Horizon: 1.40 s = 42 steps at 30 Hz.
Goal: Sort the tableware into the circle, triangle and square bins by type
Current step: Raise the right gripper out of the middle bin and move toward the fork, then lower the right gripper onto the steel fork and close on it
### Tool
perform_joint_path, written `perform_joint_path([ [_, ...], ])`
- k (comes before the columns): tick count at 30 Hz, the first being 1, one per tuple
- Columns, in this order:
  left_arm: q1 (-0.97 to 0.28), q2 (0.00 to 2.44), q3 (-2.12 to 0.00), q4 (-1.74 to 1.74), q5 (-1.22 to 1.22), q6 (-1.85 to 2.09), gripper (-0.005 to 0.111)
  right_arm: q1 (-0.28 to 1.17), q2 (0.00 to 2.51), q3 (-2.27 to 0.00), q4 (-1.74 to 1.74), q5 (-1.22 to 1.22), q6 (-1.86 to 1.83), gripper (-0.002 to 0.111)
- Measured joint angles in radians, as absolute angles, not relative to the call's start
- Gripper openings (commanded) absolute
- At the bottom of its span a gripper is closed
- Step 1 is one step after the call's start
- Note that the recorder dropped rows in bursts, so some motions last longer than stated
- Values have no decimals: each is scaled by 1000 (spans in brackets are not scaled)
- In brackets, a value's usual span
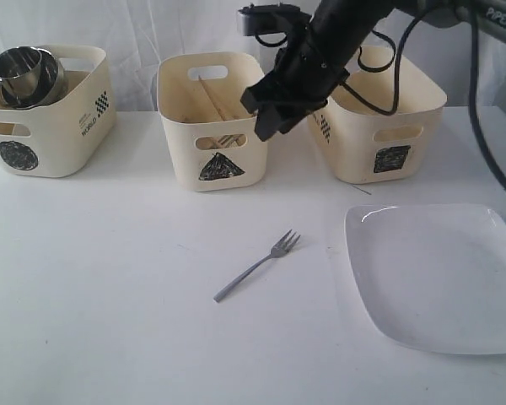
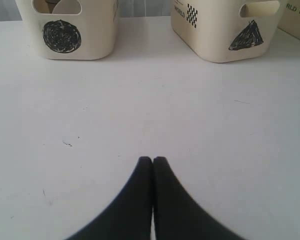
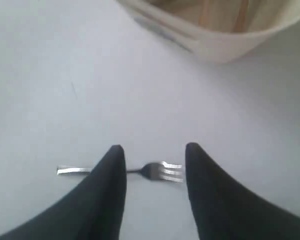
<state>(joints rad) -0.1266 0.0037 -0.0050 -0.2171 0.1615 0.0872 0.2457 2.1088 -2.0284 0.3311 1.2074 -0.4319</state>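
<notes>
Large white square plate (image 1: 438, 278), glossy, rounded corners, flat on white table (image 1: 110, 278), front and right of triangle bin (image 1: 181, 143).

Circle bin (image 1: 63, 126): left of triangle bin, well apart. Cream matte plastic tub, handle cut-outs, black scribbled circle on front. Stacked shiny steel vessels (image 1: 25, 76) poke above the rim.

Left gripper (image 2: 152, 160): black tapered fingers pressed together, nothing between them, over bare table in front of the circle and triangle bins.

Triangle bin: same cream tub, black triangle sticker. Wooden chopsticks (image 1: 212, 99) lean inside.

Steel fork (image 1: 257, 267): thin, grey, lying flat on the table in front of triangle bin, tines toward the plate, nothing touching it.

Right gripper (image 3: 154, 150): black, jaws spread, empty, up in the air by triangle bin's right rim. In the wrist view the fork shows through the gap.

Square bin (image 1: 358, 156): just right of triangle bin, same tub, black square sticker, partly hidden by the arm.
</notes>
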Motion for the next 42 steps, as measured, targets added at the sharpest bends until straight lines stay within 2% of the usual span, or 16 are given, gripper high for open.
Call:
perform_joint_path([
  [8,-127,4,-5,-217,161,87,0,366,1900,-1649,226,1163,-670,38],
  [13,-127,4,-5,-217,161,87,0,456,1871,-1484,169,989,-942,54],
  [16,-127,4,-5,-217,161,87,0,475,1878,-1431,116,868,-1031,60],
  [23,-127,4,-5,-217,161,87,0,478,1917,-1404,91,745,-1216,60],
  [42,-127,4,-5,-217,161,87,0,478,2044,-1457,93,752,-1241,60],
])
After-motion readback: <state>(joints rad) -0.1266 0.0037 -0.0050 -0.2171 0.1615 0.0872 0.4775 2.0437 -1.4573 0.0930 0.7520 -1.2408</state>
